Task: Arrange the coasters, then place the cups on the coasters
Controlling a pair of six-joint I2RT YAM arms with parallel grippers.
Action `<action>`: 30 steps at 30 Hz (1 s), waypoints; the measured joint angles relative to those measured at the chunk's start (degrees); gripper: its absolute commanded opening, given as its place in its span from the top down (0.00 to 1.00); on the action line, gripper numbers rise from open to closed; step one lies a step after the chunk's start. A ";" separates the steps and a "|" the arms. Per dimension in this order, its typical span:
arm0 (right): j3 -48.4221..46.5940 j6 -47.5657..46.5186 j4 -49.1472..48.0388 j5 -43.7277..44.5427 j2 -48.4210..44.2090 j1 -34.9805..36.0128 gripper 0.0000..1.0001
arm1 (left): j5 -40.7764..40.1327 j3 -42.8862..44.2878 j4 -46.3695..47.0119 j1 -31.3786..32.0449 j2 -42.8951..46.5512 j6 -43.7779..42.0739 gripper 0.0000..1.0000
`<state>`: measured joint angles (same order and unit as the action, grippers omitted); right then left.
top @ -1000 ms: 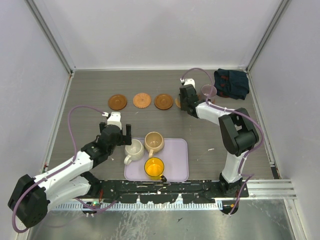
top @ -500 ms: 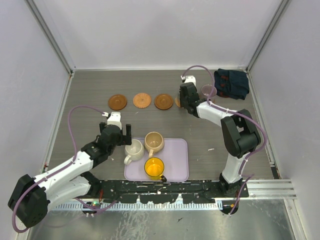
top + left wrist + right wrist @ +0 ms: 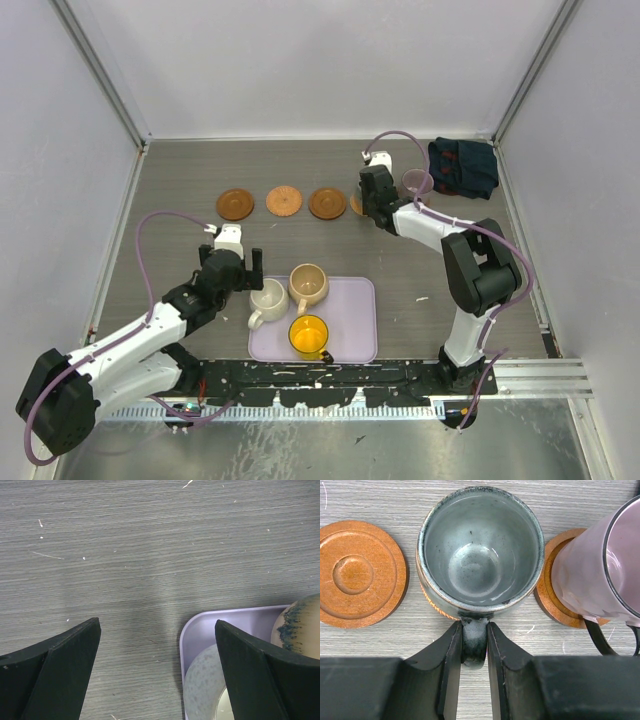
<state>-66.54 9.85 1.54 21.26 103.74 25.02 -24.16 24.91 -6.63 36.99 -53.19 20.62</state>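
My left gripper [image 3: 238,262] hangs with its jaws wide apart and nothing between them, at about ten o'clock of the lavender tray [image 3: 355,300]. I judge that this puts it ready to come down on the cream cup [image 3: 267,297], the nearest one. That cup, the tan cup [image 3: 308,285] with its dark-speckled glaze, and the yellow cup [image 3: 309,335] at six o'clock of the pair all stand on the tray.

Along the table's twelve o'clock side three bare coasters [image 3: 284,201] lie in a row, apart from one another. The outer two are smooth brown discs with a ringed centre; the middle one is lighter and ridged.

Next in line, my right gripper [image 3: 473,645] is clamped on the handle of the grey-green cup [image 3: 480,545]. The handle points to six o'clock, toward my wrist, which lets me keep the cup upright. An orange edge shows under its wall at eight o'clock, so I judge it is over the fourth coaster [image 3: 434,606]; whether it rests there fully I cannot tell. The cup is glossy, empty and dark-rimmed. At its three o'clock the translucent mauve cup [image 3: 600,575] stands on the last coaster [image 3: 551,597].
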 measured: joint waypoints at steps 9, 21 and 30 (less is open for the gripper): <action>3.69 -2.29 -5.95 0.00 -1.16 0.02 0.99 | -0.02 -0.11 0.17 0.00 0.00 0.07 0.02; 8.55 -4.09 -13.11 -0.15 -6.27 0.02 0.99 | 0.00 -0.44 0.39 0.00 0.33 0.81 0.02; 9.62 -3.89 -15.23 -2.03 -6.91 0.02 0.99 | 0.04 -0.46 0.42 0.00 0.33 0.81 0.02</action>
<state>-56.93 5.96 -13.69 19.22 96.84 25.04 -24.12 24.45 -6.22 36.99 -52.86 21.43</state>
